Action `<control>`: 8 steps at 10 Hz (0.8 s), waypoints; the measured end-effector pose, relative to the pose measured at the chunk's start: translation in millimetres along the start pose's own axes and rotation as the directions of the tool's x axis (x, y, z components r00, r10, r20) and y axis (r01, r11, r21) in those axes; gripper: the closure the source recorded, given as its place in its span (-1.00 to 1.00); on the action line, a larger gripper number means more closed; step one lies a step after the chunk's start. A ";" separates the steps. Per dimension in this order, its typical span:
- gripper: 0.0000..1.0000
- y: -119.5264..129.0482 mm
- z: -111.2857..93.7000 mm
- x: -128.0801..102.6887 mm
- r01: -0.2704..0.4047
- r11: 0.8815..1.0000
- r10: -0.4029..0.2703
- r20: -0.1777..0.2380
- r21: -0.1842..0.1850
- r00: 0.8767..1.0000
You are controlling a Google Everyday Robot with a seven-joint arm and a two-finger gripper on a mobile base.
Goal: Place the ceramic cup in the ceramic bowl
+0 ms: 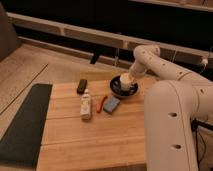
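The cream-white ceramic cup (125, 81) stands upright inside the rim of the dark glossy ceramic bowl (118, 91), at the back right of the wooden table. I cannot tell whether its base touches the bowl's floor. My gripper (130, 77) comes in from the upper right at the end of the white arm and is shut on the cup's upper part. The cup and arm hide the bowl's far side.
A blue rectangular block (112, 104) and a small red item (100, 103) lie just left of the bowl. A slim pale bottle (86, 105) lies further left, with a dark small object (82, 86) behind it. A dark mat (22, 122) covers the table's left edge. My white body (172, 127) fills the right.
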State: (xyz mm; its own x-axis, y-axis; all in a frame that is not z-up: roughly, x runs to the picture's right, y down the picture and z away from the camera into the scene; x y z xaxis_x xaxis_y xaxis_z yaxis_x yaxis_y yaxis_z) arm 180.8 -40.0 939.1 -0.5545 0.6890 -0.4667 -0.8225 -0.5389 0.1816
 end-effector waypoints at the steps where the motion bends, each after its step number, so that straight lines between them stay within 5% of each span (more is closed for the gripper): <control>1: 0.66 2.2 3.3 0.7 0.001 1.000 -0.001 -0.002 -0.005 1.000; 5: -0.27 10.8 9.7 5.3 -0.007 0.999 0.006 -0.019 -0.037 1.000; 8: -0.33 16.4 6.7 4.6 -0.006 0.998 0.005 -0.019 -0.057 1.000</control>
State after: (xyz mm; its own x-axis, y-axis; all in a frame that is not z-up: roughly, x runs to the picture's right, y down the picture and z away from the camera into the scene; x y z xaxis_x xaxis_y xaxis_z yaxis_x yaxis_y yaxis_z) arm 163.9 -42.4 945.7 -0.5563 0.6769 -0.4819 -0.8105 -0.5700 0.1350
